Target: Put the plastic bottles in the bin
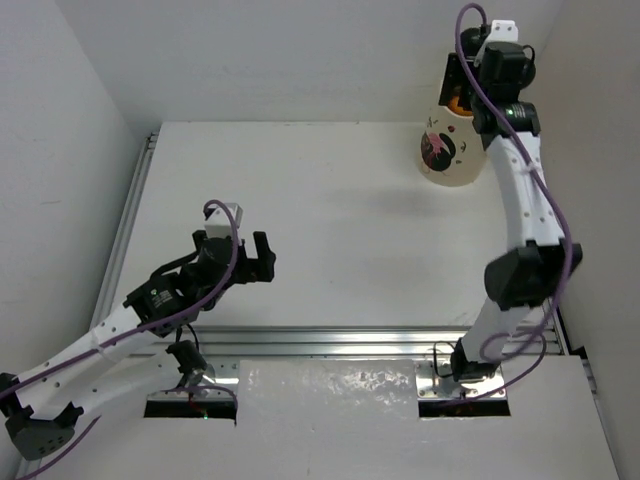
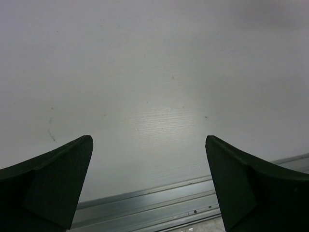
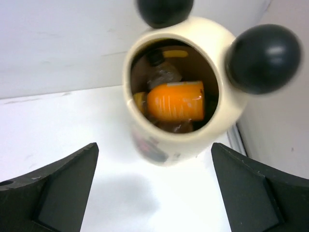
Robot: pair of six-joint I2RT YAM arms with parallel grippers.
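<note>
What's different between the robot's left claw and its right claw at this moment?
The left gripper hangs over the table near its base; the right gripper reaches to the far right corner, by the bin. The left's camera shows no bottle; the right's looks into the bin, where an orange bottle lies on top. Both are open and empty.

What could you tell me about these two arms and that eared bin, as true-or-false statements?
1. An orange plastic bottle lies inside the tall cream-white cylindrical bin with two black ball ears. True.
2. The left gripper holds a bottle. False: it is open and empty over the white table.
3. The right gripper is open, facing the bin's opening. True.
4. The bin stands at the table's near left corner. False: it stands at the far right.
</note>
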